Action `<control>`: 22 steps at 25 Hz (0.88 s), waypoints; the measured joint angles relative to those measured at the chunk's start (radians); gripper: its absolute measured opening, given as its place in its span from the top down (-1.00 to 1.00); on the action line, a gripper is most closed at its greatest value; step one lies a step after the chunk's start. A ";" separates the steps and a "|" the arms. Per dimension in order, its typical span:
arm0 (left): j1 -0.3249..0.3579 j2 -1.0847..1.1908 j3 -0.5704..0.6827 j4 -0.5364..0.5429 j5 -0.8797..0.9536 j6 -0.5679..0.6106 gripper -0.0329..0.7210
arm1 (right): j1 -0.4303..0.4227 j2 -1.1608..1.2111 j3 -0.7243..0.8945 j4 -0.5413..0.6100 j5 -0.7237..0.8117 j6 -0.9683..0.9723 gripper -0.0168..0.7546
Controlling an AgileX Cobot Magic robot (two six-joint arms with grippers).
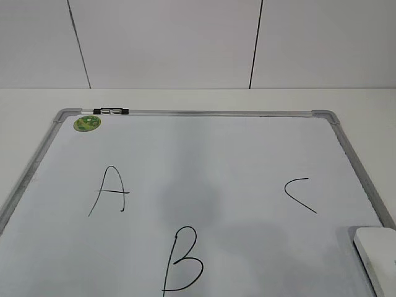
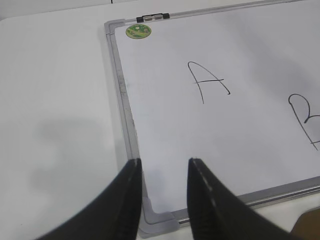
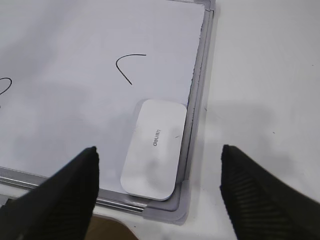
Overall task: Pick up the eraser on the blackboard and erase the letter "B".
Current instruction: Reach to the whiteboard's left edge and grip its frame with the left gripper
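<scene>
Eraser (image 3: 153, 149) marked "deun" below wide-spread right gripper (image 3: 159, 172); left gripper (image 2: 164, 170) parted, empty.

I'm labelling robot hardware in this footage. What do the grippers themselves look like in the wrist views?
Only fingers show. The left gripper has two black, tapering fingers with smooth matte sides. The right gripper has two black, wedge-shaped fingers whose surfaces look finely ridged. No cables, markings or arm links are visible in any view.

A: Describe the backdrop.
B: White wall panels (image 1: 167, 43), divided by two thin dark vertical seams.
A: And the supporting surface?
B: A white table (image 1: 198, 99), meeting the wall along a straight edge; lighting is even, with soft shadows
</scene>
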 joint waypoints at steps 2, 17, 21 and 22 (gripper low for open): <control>0.000 0.000 0.000 0.000 0.000 0.000 0.29 | 0.000 0.000 0.000 0.000 0.000 0.000 -0.56; 0.000 0.000 0.000 0.000 0.000 0.000 0.29 | 0.000 0.000 0.000 0.000 0.000 0.000 -0.56; 0.000 0.000 0.000 0.000 0.000 0.000 0.29 | 0.000 0.000 0.000 0.000 0.000 0.000 -0.56; 0.000 0.000 0.000 0.000 0.000 0.000 0.29 | 0.000 0.000 0.000 0.000 0.000 0.000 -0.56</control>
